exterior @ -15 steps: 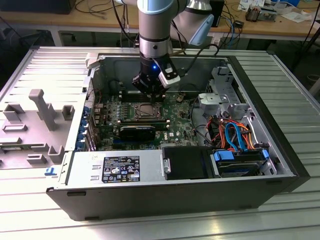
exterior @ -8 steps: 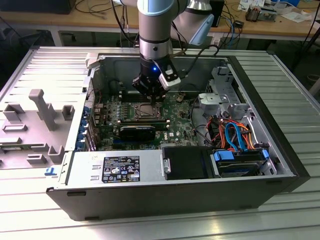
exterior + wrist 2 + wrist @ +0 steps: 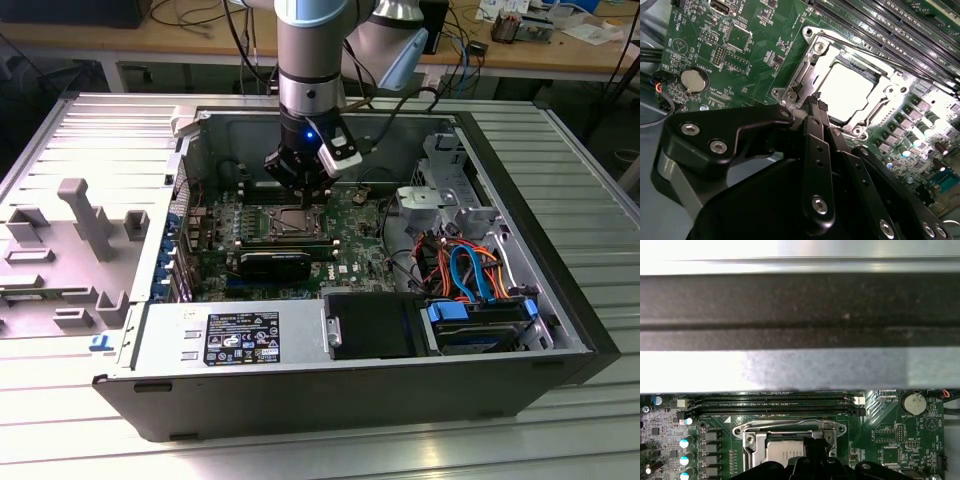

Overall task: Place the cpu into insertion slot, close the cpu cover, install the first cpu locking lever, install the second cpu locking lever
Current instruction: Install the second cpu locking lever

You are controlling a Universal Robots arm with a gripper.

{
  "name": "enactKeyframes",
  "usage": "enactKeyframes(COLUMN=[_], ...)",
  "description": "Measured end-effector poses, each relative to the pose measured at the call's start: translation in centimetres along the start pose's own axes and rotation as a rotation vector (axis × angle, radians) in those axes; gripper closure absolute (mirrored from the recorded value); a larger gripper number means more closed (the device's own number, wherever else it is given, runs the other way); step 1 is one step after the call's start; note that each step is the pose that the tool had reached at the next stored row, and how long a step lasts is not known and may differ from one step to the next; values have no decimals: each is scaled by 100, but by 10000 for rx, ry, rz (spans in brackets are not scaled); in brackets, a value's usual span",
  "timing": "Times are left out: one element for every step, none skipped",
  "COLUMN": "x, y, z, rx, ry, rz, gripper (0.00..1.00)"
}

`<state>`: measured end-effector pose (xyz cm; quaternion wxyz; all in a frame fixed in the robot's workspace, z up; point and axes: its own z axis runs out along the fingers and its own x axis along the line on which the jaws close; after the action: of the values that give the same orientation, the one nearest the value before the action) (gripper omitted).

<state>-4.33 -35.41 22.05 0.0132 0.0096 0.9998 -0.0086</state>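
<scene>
Black claw (image 3: 816,100) hovering at the socket edge
Fingers appearing closed together, gripping nothing visible; just beyond them the small silver-grey square cpu (image 3: 845,90) is sitting under the thin, stiff silver cover frame (image 3: 815,52), likely fragile.

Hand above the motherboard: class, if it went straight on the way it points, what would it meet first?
Probably the cpu cover edge beside the cpu; the hand tips sit close above it, though depth is unclear.
</scene>
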Motion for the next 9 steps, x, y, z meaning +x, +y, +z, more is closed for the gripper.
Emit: enactKeyframes(x=[0,0,0,0,0,0,0,0,0], y=[0,0,0,-1,0,-1,-1,-2,-6], z=[0,-3,-5,-5,-5,-5,-6,-6,-6], rx=[0,3,2,2,3,3,4,4,4], ry=[0,1,2,2,1,1,2,2,2], rz=[0,0,-1,0,0,0,-1,0,-1], gripper=[89,89,89,89,89,89,89,89,89])
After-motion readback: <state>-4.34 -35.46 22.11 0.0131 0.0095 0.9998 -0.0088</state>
